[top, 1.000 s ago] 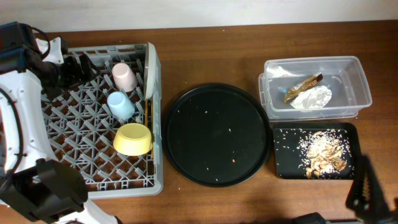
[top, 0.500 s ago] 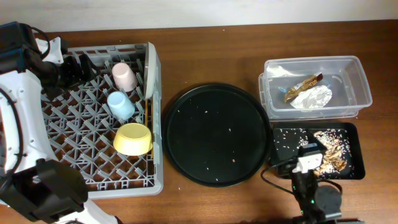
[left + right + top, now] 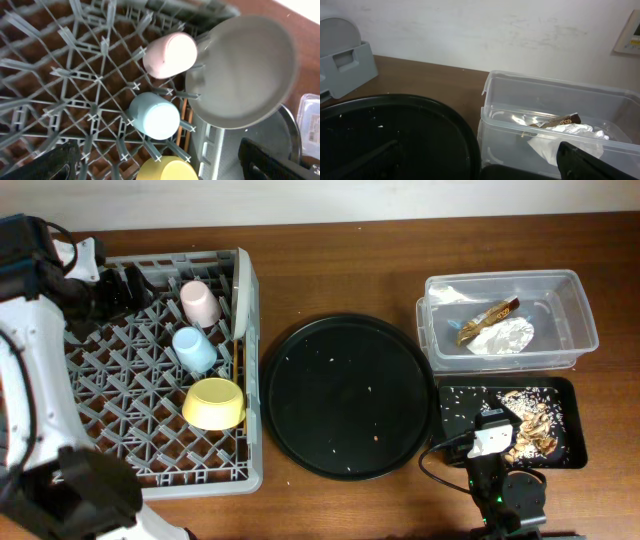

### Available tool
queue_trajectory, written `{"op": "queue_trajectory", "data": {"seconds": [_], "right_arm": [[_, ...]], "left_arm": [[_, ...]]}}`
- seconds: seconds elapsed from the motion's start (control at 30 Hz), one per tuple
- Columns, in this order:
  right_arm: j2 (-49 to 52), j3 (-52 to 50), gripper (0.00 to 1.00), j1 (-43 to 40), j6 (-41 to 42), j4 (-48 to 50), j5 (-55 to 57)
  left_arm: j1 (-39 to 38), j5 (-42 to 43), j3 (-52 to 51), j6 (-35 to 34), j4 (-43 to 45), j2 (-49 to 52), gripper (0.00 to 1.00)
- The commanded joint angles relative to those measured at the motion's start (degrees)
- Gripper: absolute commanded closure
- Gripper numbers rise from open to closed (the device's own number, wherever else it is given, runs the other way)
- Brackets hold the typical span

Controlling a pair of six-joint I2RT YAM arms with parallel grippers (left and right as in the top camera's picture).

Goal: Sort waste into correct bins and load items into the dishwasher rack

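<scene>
The rack [image 3: 120, 380] fills the 9 o'clock side of the table [image 3: 330, 270] in the overhead view. It holds two cups, one bowl and one plate. A pink cup [image 3: 200, 303] sits toward its 1 o'clock corner, a blue cup [image 3: 194, 348] just at 6 o'clock of that, and a yellow bowl [image 3: 214, 403] further toward 6 o'clock. The plate [image 3: 240, 295] stands on edge against the 3 o'clock wall. The left pincer [image 3: 122, 282] hangs over the rack's 11 o'clock corner, at 9 o'clock of the pink cup and apart from it. A round tray [image 3: 350, 395] dotted with crumbs lies at the centre. At 2 o'clock the clear tub [image 3: 575, 310] holds one napkin [image 3: 500, 337] and one wrapper [image 3: 488, 315], whose print is too small to read. At 4 o'clock the black tray [image 3: 455, 450] carries one heap of scraps [image 3: 525, 430]. The right arm [image 3: 495, 480] comes in from 6 o'clock, its end over that tray's middle.

From the left wrist, the pincer's two dark fingers [image 3: 50, 165] sit in the 7 and 5 o'clock corners, spread wide with nothing gripped. Between them the bowl shows at 6 o'clock, the blue cup mid-frame, the pink cup at 12 and the plate at 2.

From the right wrist, the right pincer [image 3: 479, 145] is likewise spread and empty. The tub lies ahead at 4 o'clock with napkin and wrapper inside, the round tray at 8 o'clock, and the rack's corner at 10.
</scene>
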Motion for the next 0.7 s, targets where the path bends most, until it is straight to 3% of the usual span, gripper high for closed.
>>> {"op": "queue_trajectory", "data": {"seconds": [0.0,0.07,0.2,0.3,0.37,0.47,0.5,0.57,0.67], "right_arm": [[-0.39,-0.28,0.01,-0.31,-0.55,-0.28,0.28],[-0.39,-0.28,0.01,-0.31,-0.55,-0.28,0.28],[-0.39,-0.28,0.01,-0.31,-0.55,-0.28,0.28],[-0.39,-0.28,0.01,-0.31,-0.55,-0.28,0.28],[-0.39,-0.28,0.01,-0.31,-0.55,-0.28,0.28],[-0.39,-0.28,0.01,-0.31,-0.55,-0.28,0.28],[-0.39,-0.28,0.01,-0.31,-0.55,-0.28,0.28],[-0.39,-0.28,0.01,-0.31,-0.55,-0.28,0.28],[-0.39,-0.28,0.01,-0.31,-0.55,-0.28,0.28]], "left_arm": [[0.11,-0.17,0.63,-0.15,-0.04,-17.05,0.0],[-0.87,-0.2,-0.09,-0.15,-0.04,-27.41,0.01],[-13.62,-0.15,-11.5,-0.15,-0.04,-46.23,0.01],[-16.02,-1.49,-39.01,-0.15,0.2,-70.05,0.01],[-16.02,-4.76,-54.01,-0.15,5.2,-81.85,0.01],[-16.02,-4.81,-71.89,-0.2,31.89,-93.53,0.01],[-16.02,-4.85,-81.05,-0.17,54.12,-97.92,0.01],[-16.04,-6.21,-90.68,-0.17,76.35,-100.91,0.01],[-18.03,-14.62,-103.95,-2.01,90.36,-103.82,0.01]]}}
